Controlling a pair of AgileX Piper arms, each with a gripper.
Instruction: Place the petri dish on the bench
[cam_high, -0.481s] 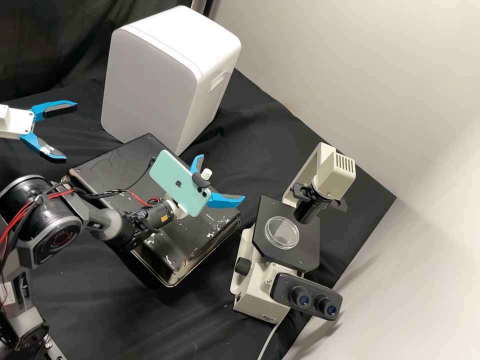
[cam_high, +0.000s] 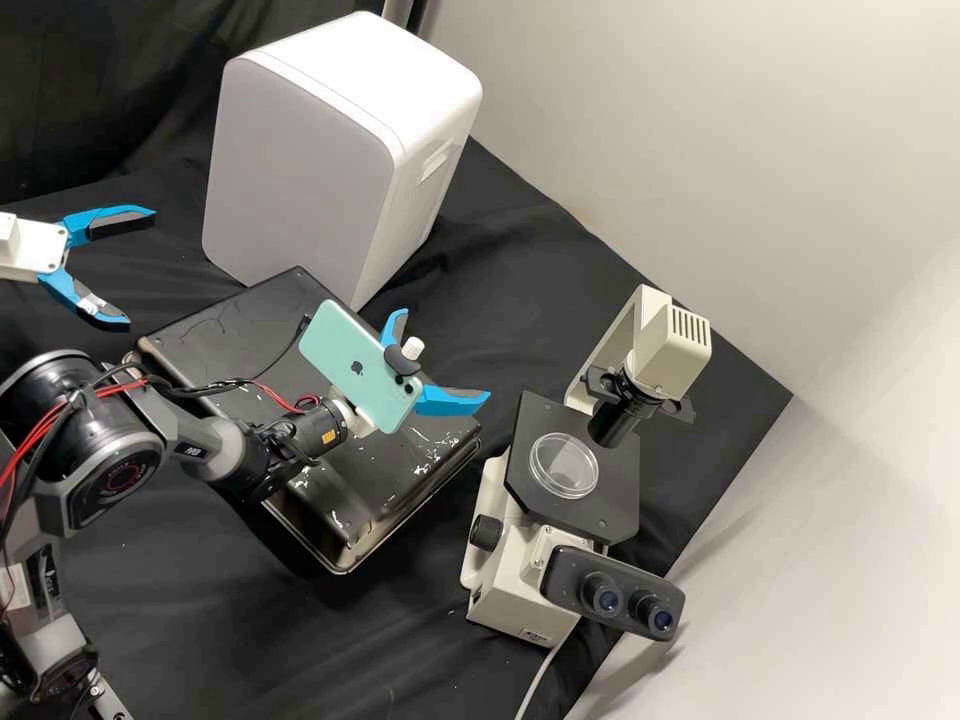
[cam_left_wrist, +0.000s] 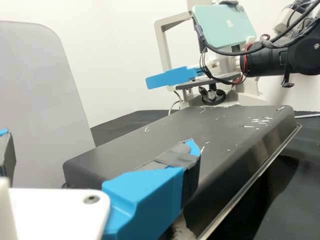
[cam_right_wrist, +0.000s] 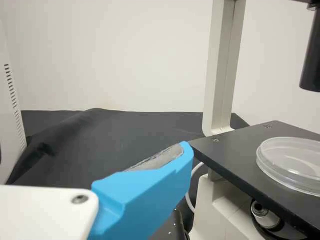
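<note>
The clear round plastic petri dish (cam_high: 565, 465) lies on the black stage (cam_high: 610, 500) of the cream microscope (cam_high: 505, 575). The right claw (cam_high: 444, 356) hangs near the stage, over the black metal tray (cam_high: 230, 335), fingers spread and empty. The left claw (cam_high: 138, 264) is also spread and empty, well apart.

Left gripper (cam_high: 140, 265) a shade lower in the high view.
</note>
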